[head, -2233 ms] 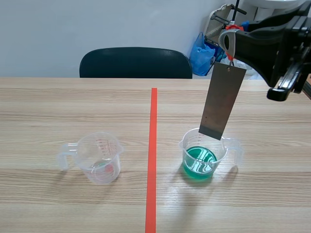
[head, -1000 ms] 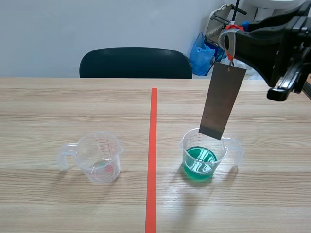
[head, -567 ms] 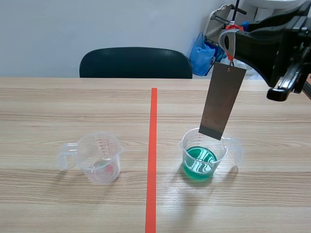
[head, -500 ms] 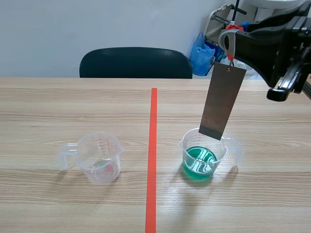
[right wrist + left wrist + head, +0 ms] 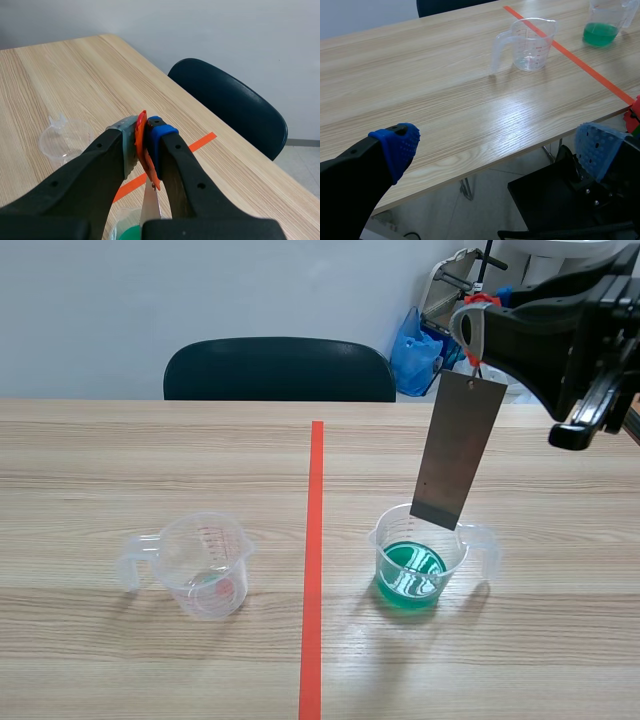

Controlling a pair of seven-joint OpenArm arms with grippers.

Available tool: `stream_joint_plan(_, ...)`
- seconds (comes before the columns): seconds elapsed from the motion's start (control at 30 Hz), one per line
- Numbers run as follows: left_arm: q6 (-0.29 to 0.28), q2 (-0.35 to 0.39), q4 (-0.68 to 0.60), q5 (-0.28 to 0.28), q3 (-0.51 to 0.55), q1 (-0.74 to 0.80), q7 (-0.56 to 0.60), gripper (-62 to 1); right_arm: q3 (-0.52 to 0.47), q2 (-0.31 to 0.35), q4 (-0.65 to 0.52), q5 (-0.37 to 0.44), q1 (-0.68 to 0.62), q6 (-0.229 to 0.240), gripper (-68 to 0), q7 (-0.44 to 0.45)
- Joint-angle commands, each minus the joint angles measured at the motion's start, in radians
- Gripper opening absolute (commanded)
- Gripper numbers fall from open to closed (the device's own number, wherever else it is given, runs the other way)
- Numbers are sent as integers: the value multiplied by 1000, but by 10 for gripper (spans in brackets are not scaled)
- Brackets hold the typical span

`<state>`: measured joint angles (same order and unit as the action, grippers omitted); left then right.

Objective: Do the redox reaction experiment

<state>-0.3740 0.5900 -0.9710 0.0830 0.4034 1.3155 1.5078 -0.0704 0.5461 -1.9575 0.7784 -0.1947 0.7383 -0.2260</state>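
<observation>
Gripped orange tag (image 5: 151, 175) of metal strip (image 5: 455, 450) in right tool (image 5: 141, 131) above green-liquid measuring cup (image 5: 418, 558). Needed slow, plumb lowering. Showed left tool (image 5: 496, 145) wide.

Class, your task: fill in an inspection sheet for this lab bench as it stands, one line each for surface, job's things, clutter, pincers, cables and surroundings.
Surface: pale wooden table, one orange-red tape line down the middle.
Job's things: clear plastic measuring cup of green liquid; grey metal plate hanging over its mouth from an orange-red tag; second clear plastic measuring cup, seemingly empty, across the line.
Clutter: nothing seen.
Pincers: right pincer shut on the tag; left pincer open, beyond the table's near edge.
Cables: a black one below the left pincer.
Surroundings: dark chair, blue plastic bag, pale wall.
</observation>
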Motion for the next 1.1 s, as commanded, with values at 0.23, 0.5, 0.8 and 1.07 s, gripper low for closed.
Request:
stream_joint_plan(0.23,-2,-5,-9,10,6,1,46,14,-8,13,-14,15,23,7,-669,5)
stream_joint_plan(0.5,-2,-5,-9,9,6,1,46,14,0,13,-14,27,48,7,-669,-4)
stream_joint_plan(0.8,-2,-5,-9,10,6,1,46,14,104,13,-13,26,134,7,-669,-50)
stream_joint_plan(1.07,-2,-5,-10,10,6,1,46,14,249,1,-13,26,251,2,-669,-58)
